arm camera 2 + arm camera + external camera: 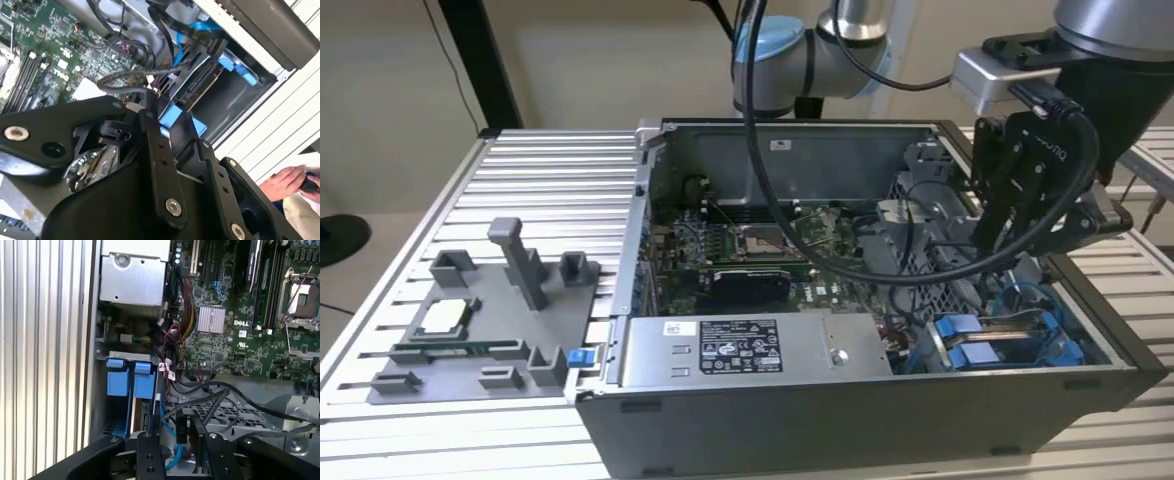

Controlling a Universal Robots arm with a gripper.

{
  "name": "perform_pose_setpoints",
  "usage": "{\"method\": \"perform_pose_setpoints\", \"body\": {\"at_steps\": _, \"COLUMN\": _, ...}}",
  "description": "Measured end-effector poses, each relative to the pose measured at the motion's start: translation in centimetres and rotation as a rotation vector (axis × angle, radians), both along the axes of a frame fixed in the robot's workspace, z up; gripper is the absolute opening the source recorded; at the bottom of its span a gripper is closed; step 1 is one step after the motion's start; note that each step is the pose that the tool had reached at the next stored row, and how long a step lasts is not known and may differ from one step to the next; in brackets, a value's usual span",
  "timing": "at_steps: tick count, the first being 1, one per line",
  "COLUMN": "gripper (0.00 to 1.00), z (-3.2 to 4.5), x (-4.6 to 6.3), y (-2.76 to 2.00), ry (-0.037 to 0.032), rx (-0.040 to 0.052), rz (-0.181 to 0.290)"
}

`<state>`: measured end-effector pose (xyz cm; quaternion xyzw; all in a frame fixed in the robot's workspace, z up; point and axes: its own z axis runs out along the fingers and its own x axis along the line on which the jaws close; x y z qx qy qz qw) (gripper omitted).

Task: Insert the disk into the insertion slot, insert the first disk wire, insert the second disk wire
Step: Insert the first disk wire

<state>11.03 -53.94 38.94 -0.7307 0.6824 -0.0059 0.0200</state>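
Disk (1007,325), seated in the insertion slot (947,292) at the exterior view's lower right, looks stiff, weighty and shock-sensitive, so I'd grip its blue carrier (122,377); my fingers (150,460) hang apart, empty.

Arm (781,55) bent at elbow, hand (1003,215) pointing straight down.

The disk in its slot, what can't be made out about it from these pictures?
Disk: edge-on in the second wrist view, its faces hidden by the slot; how deep it sits is unclear.
Exterior view: the gripper and black cables leave much of the slot in view.
Wires: a tangle in the first wrist view; which ends are plugged, cannot tell.
Hand: cut off by the second wrist view's edge.
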Motion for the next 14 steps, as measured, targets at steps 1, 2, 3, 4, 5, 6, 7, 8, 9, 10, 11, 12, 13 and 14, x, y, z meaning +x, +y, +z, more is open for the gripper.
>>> {"method": "perform_pose_setpoints", "body": {"at_steps": 1, "gripper": 1.00, "z": -0.01, "x": -0.13, "y": 0.04, "ry": -0.0016, "rx": -0.0001, "rz": 0.000}}
{"method": "perform_pose_setpoints", "body": {"at_steps": 2, "gripper": 1.00, "z": -0.01, "x": -0.17, "y": 0.06, "ry": -0.0068, "rx": -0.0001, "rz": 0.000}}
{"method": "perform_pose_setpoints", "body": {"at_steps": 3, "gripper": 1.00, "z": -0.02, "x": -0.17, "y": 0.08, "ry": -0.0133, "rx": -0.0001, "rz": 0.000}}
{"method": "perform_pose_setpoints", "body": {"at_steps": 4, "gripper": 1.00, "z": -0.03, "x": -0.17, "y": 0.09, "ry": -0.0200, "rx": 0.0001, "rz": 0.000}}
{"method": "perform_pose_setpoints", "body": {"at_steps": 5, "gripper": 1.00, "z": -0.05, "x": -0.18, "y": 0.08, "ry": -0.0265, "rx": 0.0001, "rz": 0.001}}
{"method": "perform_pose_setpoints", "body": {"at_steps": 6, "gripper": 1.00, "z": -0.06, "x": -0.17, "y": 0.09, "ry": -0.0318, "rx": 0.0002, "rz": 0.002}}
{"method": "perform_pose_setpoints", "body": {"at_steps": 7, "gripper": 1.00, "z": -0.08, "x": -0.17, "y": 0.10, "ry": -0.0356, "rx": 0.0001, "rz": 0.003}}
{"method": "perform_pose_setpoints", "body": {"at_steps": 8, "gripper": 1.00, "z": -0.11, "x": -0.17, "y": 0.11, "ry": -0.0391, "rx": 0.0000, "rz": 0.003}}
{"method": "perform_pose_setpoints", "body": {"at_steps": 9, "gripper": 1.00, "z": -0.14, "x": -0.18, "y": 0.11, "ry": -0.0427, "rx": 0.0000, "rz": 0.003}}
{"method": "perform_pose_setpoints", "body": {"at_steps": 10, "gripper": 1.00, "z": -0.17, "x": -0.18, "y": 0.11, "ry": -0.0450, "rx": -0.0001, "rz": 0.003}}
{"method": "perform_pose_setpoints", "body": {"at_steps": 11, "gripper": 1.00, "z": -0.19, "x": -0.19, "y": 0.11, "ry": -0.0465, "rx": -0.0001, "rz": 0.003}}
{"method": "perform_pose_setpoints", "body": {"at_steps": 12, "gripper": 1.00, "z": -0.21, "x": -0.20, "y": 0.11, "ry": -0.0473, "rx": -0.0002, "rz": 0.003}}
{"method": "perform_pose_setpoints", "body": {"at_steps": 13, "gripper": 1.00, "z": -0.23, "x": -0.22, "y": 0.11, "ry": -0.0474, "rx": -0.0002, "rz": 0.003}}
{"method": "perform_pose_setpoints", "body": {"at_steps": 14, "gripper": 1.00, "z": -0.26, "x": -0.25, "y": 0.11, "ry": -0.0476, "rx": 0.0000, "rz": 0.002}}
